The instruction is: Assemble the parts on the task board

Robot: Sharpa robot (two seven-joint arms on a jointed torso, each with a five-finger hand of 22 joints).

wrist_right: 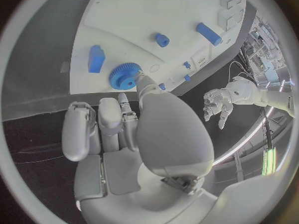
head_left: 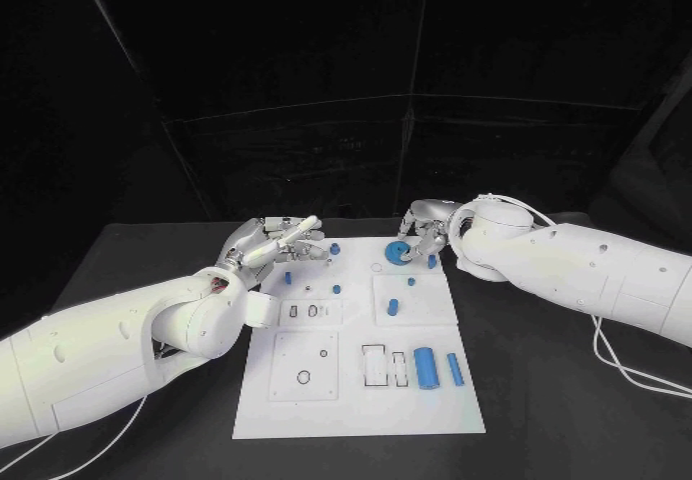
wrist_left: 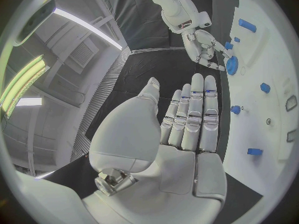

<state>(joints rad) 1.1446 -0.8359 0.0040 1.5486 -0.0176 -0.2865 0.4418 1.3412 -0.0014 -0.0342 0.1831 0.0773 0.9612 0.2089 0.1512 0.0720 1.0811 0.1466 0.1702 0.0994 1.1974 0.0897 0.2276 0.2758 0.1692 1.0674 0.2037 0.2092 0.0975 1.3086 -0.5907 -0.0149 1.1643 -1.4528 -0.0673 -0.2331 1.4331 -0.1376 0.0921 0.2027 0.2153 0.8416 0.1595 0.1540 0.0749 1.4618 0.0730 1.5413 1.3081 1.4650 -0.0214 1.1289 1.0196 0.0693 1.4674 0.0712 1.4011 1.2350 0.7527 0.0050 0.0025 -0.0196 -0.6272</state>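
Now right hand (head_left: 421, 240), upper centre of head view, touches blue gear (head_left: 395, 250) on task board (head_left: 361, 415) w/ fingertip; left hand (head_left: 274, 243) open, empty.

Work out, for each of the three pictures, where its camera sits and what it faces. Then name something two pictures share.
Head view: on the robot's head, looking down at the white board; both arms reach in.
Left wrist view: behind the left hand, facing across the board's far end.
Right wrist view: behind the right hand, facing the board.
Shared: the blue gear at the right hand's fingers appears in all three.
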